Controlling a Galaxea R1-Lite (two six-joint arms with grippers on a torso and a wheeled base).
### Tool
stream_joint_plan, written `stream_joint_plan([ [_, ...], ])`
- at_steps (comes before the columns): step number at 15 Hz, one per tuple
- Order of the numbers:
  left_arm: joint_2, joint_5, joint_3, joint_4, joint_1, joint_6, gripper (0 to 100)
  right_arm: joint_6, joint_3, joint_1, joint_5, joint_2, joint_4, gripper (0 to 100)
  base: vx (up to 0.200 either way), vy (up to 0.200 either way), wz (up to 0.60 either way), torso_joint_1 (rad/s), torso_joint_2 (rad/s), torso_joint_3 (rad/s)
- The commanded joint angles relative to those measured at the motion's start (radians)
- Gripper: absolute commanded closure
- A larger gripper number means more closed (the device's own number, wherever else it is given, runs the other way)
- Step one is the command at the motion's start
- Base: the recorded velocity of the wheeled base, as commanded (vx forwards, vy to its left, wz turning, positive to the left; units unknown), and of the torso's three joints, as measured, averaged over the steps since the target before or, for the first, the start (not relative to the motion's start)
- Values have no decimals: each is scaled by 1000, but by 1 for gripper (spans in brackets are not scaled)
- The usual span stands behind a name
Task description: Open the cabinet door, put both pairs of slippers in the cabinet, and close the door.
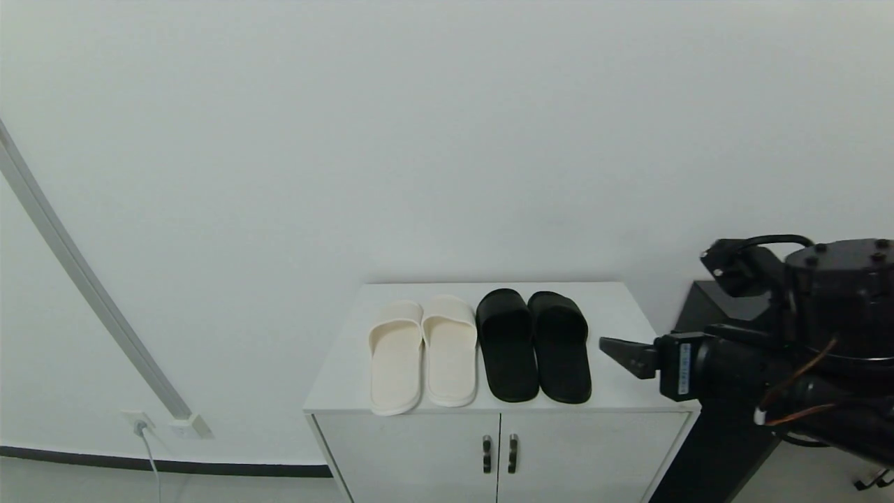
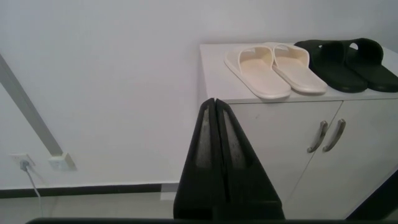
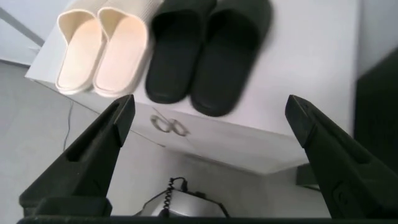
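Observation:
A white cabinet [image 1: 621, 307] stands against the wall with both doors closed, and its two dark handles [image 1: 499, 453] meet at the middle. On its top a cream pair of slippers [image 1: 422, 353] lies to the left of a black pair of slippers [image 1: 534, 346]. My right gripper [image 1: 618, 349] hovers just right of the black pair, over the cabinet top's right end. In the right wrist view that right gripper [image 3: 210, 106] is open and holds nothing, with the black slippers [image 3: 205, 56] below. My left gripper [image 2: 214, 106] is shut and empty, left of the cabinet and higher than its top; the cream slippers [image 2: 273, 65] and handles [image 2: 328, 135] lie beyond it.
A black stand [image 1: 705, 307] sits right beside the cabinet's right side. On the wall at lower left are a socket with a cable [image 1: 138, 421] and a slanted grey conduit [image 1: 77, 272]. There is open floor to the left of the cabinet.

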Motion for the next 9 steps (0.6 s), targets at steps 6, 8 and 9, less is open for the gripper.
stream_joint_plan([
  [6,1,0,0,0,0,0,100,60,-171,98,-224,504,-249,0,0,0,0,0,0,0],
  [8,1,0,0,0,0,0,100,57,-227,95,-299,627,-329,0,0,0,0,0,0,0],
  [9,1,0,0,0,0,0,100,49,-263,85,-335,689,-378,0,0,0,0,0,0,0],
])
